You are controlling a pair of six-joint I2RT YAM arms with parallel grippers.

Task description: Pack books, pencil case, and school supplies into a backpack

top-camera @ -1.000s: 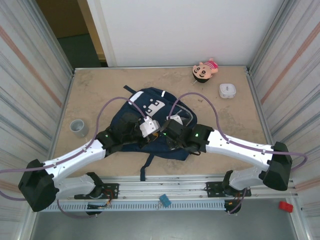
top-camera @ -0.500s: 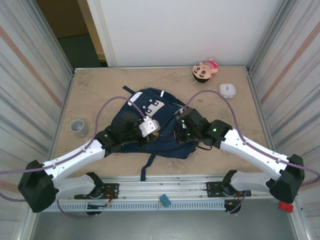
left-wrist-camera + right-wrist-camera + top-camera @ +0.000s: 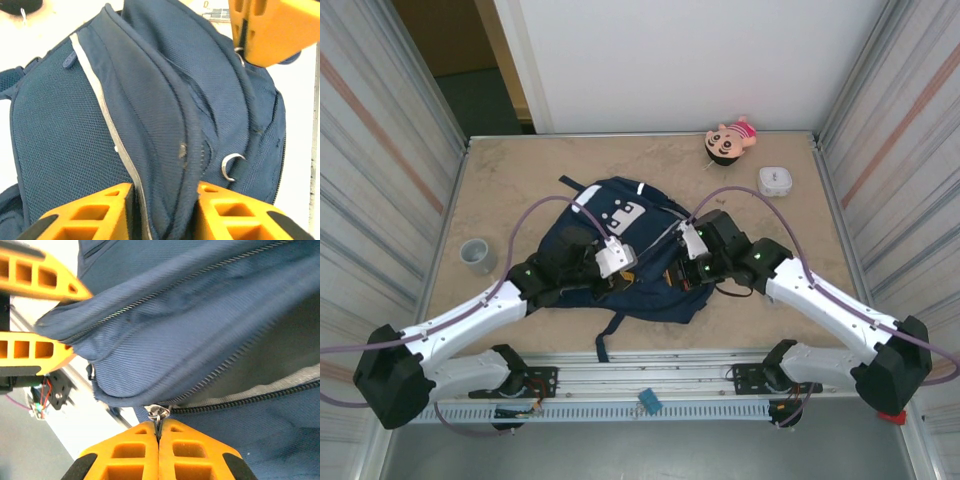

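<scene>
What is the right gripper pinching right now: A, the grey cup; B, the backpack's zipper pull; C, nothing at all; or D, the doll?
B: in the right wrist view the right gripper has its jaws shut on the metal zipper pull at the backpack zip opening.

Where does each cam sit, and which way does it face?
Top external: above, behind the bases, looking down on backpack, both arms.
Left wrist: along left claw, at backpack fold; right claw top right.
Right wrist: along right claw, shut on zipper pull; left claw upper left.
Shared: wrist views each show the other claw.
</scene>
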